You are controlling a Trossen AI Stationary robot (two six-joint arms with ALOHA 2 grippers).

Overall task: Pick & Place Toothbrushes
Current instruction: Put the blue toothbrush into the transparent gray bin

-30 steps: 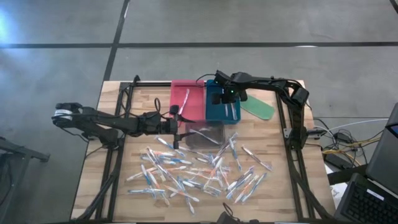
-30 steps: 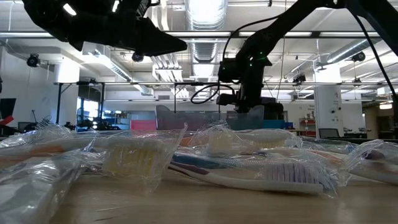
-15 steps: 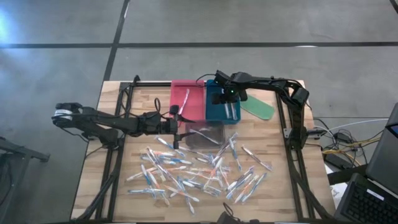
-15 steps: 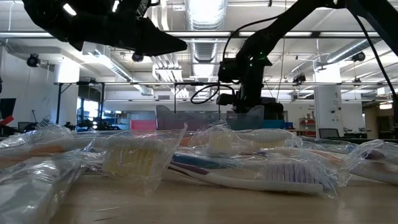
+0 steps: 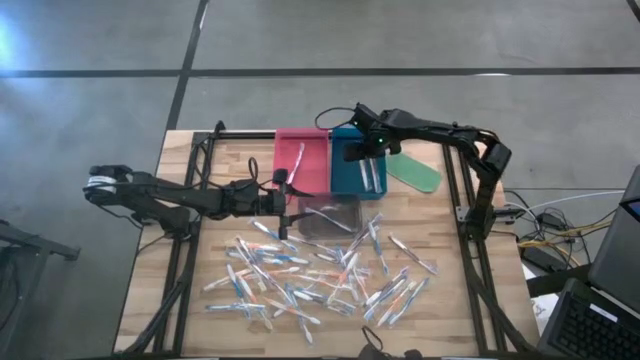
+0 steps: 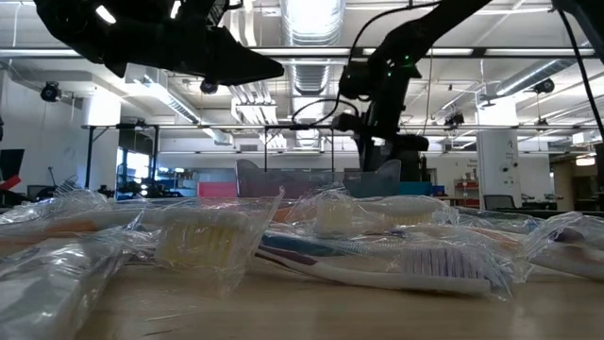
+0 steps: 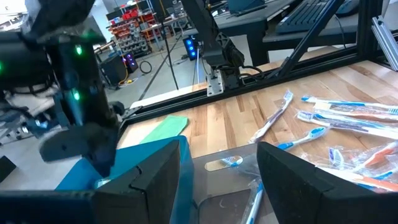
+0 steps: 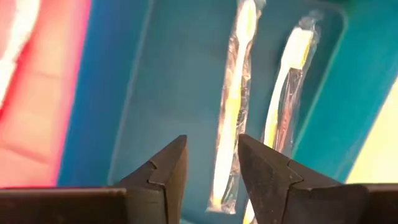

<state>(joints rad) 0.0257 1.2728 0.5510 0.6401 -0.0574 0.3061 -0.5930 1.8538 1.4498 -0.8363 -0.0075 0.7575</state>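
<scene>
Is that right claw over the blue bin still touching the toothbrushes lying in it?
Apart. In the right wrist view the right gripper hangs open and empty above the blue tray, and the two wrapped toothbrushes lie on the tray floor beyond its fingertips.

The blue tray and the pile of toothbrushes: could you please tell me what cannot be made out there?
- Blue tray, high view: right end effector covers its far end.
- Loose toothbrushes, high view: too small to count.
- Clear tray, high view: contents unclear through its walls.
- Low view: wrapped toothbrushes hide the lower parts of the trays.
</scene>
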